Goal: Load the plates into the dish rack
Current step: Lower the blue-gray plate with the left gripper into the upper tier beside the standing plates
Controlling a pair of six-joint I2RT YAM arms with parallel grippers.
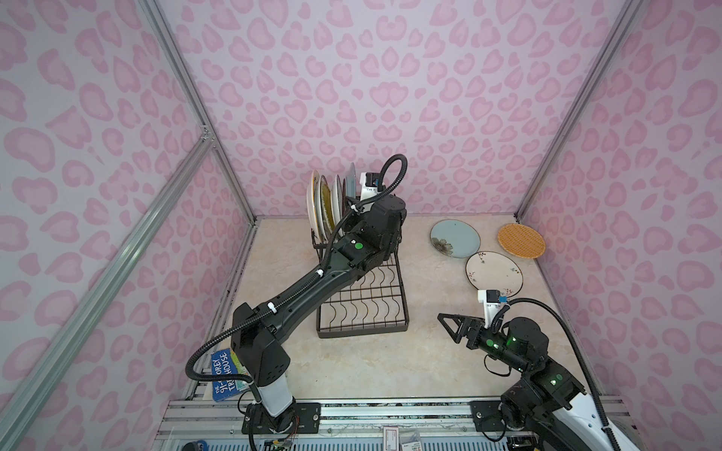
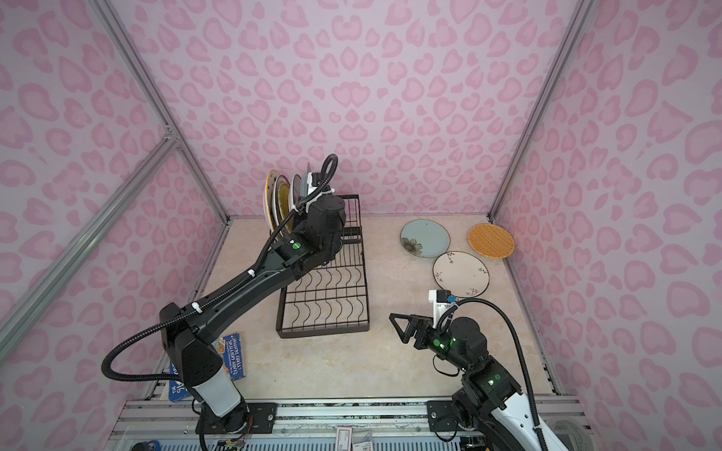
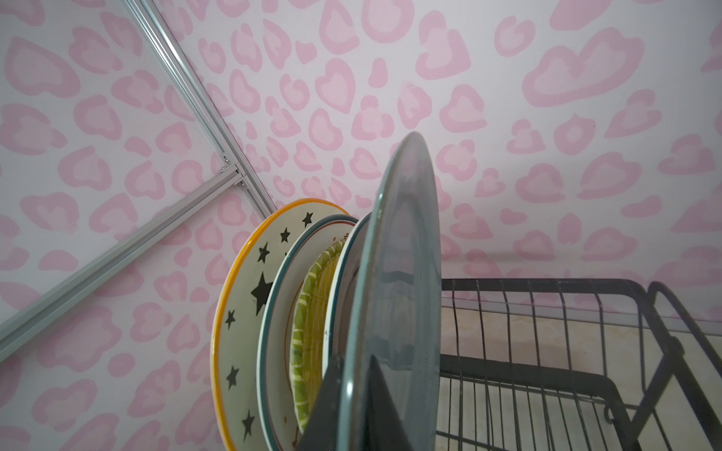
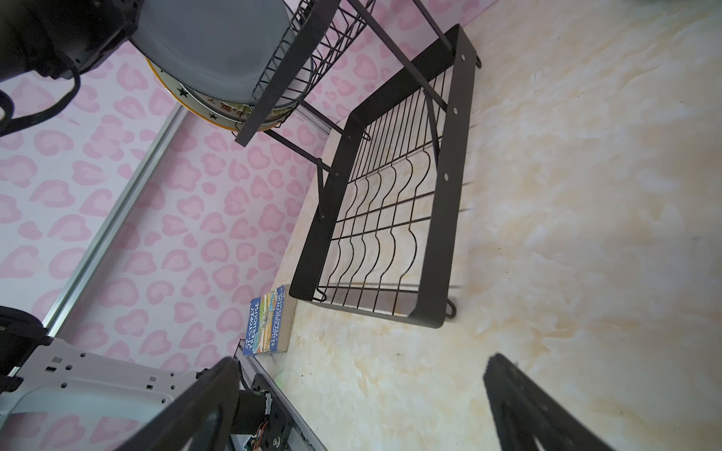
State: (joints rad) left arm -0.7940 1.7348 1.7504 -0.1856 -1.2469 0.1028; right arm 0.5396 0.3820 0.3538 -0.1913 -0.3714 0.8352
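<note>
left wrist: large plain grey-blue plate (image 3: 394, 293), glossy, standing on edge.

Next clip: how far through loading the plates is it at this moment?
Done: the star-printed plate and three more stand upright in the dish rack. In hand: the left gripper is shut on the grey-blue plate, upright beside them. Left: the pale blue plate, orange woven plate and white blossom plate lie flat on the table; the right gripper is open, empty.

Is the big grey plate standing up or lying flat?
Standing up: grey plate on edge beside the racked plates, left gripper pinching its rim.
</note>
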